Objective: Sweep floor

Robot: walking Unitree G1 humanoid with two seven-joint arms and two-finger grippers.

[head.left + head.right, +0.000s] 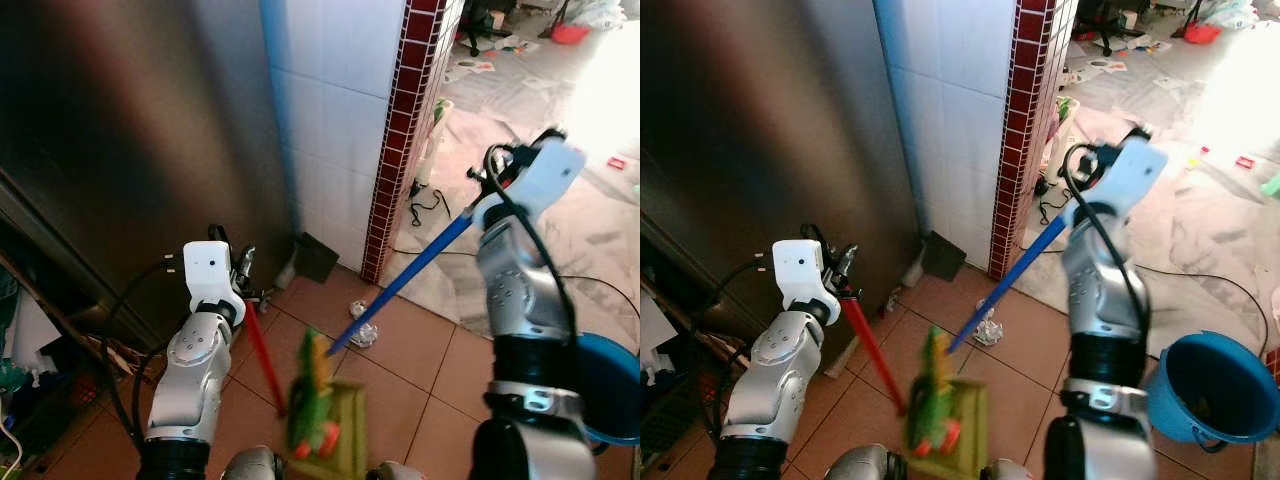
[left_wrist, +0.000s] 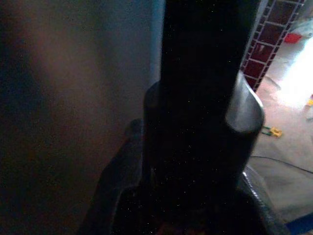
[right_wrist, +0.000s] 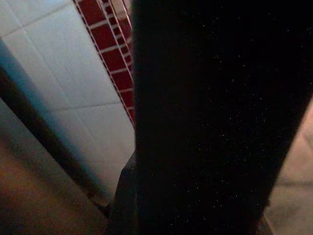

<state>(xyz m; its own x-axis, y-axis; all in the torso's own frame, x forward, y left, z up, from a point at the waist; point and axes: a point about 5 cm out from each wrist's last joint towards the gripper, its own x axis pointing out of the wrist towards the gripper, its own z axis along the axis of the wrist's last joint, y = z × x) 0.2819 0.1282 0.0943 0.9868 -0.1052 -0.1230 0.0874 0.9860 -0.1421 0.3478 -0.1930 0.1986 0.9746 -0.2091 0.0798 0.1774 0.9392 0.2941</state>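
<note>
Terracotta floor tiles [image 1: 420, 350] run under me up to a white tiled wall [image 1: 330, 110] whose corner is edged with dark red tiles [image 1: 400, 130]; on my left stands a big steel cabinet [image 1: 130, 140], and past the corner the floor turns to pale stone littered with scraps. I see my left claw [image 1: 243, 275] raised near the cabinet, clamped on a red handle [image 1: 265, 360] that slants down toward me to a yellow-green dustpan, blurred, low in the head views. My right claw [image 1: 492, 185] is held high by the red corner and grips a blue handle [image 1: 410, 275] that angles down and leftward; its lower end carries a green and yellow sweeping head, at the yellow-green dustpan. A dark dustpan [image 1: 312, 257] leans at the foot of the white wall, between the cabinet and the red edge. A blue bucket [image 1: 1205, 390] sits on the floor by my right side. A black cable [image 1: 425, 210] trails on the pale floor near the corner. Both wrist views are mostly dark, blocked by a black finger close to the lens.
</note>
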